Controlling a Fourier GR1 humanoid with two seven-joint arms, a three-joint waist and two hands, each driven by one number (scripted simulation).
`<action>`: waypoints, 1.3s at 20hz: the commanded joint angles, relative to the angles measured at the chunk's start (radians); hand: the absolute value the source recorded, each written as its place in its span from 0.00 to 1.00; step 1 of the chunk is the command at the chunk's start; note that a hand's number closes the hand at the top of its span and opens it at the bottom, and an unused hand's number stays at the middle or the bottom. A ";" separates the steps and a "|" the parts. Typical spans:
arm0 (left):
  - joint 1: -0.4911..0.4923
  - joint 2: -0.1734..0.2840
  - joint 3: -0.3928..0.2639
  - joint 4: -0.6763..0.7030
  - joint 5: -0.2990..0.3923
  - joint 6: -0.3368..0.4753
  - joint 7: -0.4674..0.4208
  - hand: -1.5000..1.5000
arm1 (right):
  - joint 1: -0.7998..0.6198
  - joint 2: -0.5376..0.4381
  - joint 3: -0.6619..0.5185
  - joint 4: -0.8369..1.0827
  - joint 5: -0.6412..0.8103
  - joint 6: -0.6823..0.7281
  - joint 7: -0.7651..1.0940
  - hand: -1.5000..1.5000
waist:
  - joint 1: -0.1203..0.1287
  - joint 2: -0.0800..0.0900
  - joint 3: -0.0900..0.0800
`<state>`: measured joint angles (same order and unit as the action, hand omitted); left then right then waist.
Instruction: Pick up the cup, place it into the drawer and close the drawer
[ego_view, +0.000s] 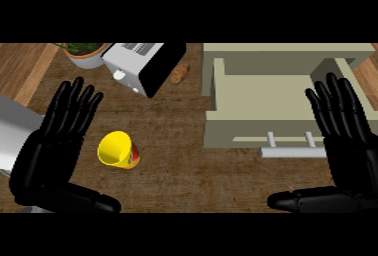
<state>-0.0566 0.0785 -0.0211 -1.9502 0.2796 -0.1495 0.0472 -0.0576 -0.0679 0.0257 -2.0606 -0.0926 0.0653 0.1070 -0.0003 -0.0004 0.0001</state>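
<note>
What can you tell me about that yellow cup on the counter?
The cup is bright yellow inside and at the rim, with a red and darker pattern on its outer wall. It looks empty and lies on the brown counter, mouth tilted toward the view. It sits just right of the left hand, which does not hold it.

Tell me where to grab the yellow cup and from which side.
Grip the yellow cup around its side wall, just below the rim. It lies on its side with its mouth facing up and to the left, right beside the open left hand, so come in sideways from the left and curl the fingers round it.
</note>
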 joint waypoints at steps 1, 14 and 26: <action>-0.015 -0.029 -0.038 -0.009 -0.045 0.035 0.032 0.00 | 0.003 -0.021 -0.061 0.054 -0.043 0.044 -0.058 0.00 | 0.000 0.000 0.000; 0.110 0.000 0.024 0.126 -0.050 -0.050 -0.092 0.00 | -0.036 0.036 0.020 0.000 0.059 -0.036 0.015 0.00 | 0.002 0.000 0.000; 0.019 0.015 0.122 0.397 -0.101 -0.040 -0.223 0.00 | -0.057 -0.008 -0.026 -0.057 -0.018 0.011 0.093 0.00 | -0.001 0.000 0.000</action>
<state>0.0040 0.0836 0.0640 -1.6362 0.1752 -0.1869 -0.1450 -0.0871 -0.0799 -0.0246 -2.0588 -0.1129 0.0942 0.1236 -0.0006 0.0002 0.0001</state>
